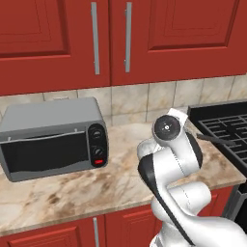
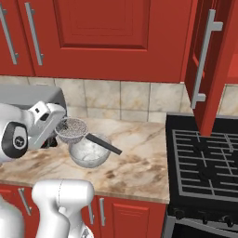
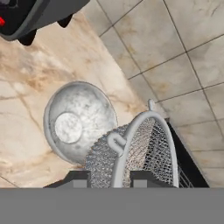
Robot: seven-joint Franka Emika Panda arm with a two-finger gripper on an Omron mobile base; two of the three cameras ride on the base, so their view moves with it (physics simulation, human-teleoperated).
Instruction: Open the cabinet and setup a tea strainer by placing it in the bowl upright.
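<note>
One step left: the strainer is held above the bowl and is not yet set into it; this is my judgement from how things lie.
Strainer [image 2: 71, 130]: a round wire-mesh basket with a thin dark handle that points toward the stove [image 2: 204, 162]. It hangs just over the bowl's left rim, and I cannot tell if they touch. In the hand view the mesh and its silver rim sit right between the finger tips.
Bowl [image 2: 89, 153]: on the counter [image 2: 135, 167], near the stove, mouth up, pale speckled inside. In the hand view it lies below the strainer and a little to one side.
Gripper [image 3: 117, 177]: closed on the strainer's rim, one tip on each side of the wire.
Cabinet [image 2: 211, 60]: one door stands open above the stove; the doors to the left are closed.
Handling: the strainer looks light and stiff at the rim, but the mesh is thin and probably dents under pressure. The rim is the good place to hold. The long handle may tip the basket over once it is released.
Next move: probably bring the basket over the bowl's middle, lower it with the mouth up, then release.
Toaster oven [image 1: 53, 137]: at the left on the counter, well apart from the bowl.
</note>
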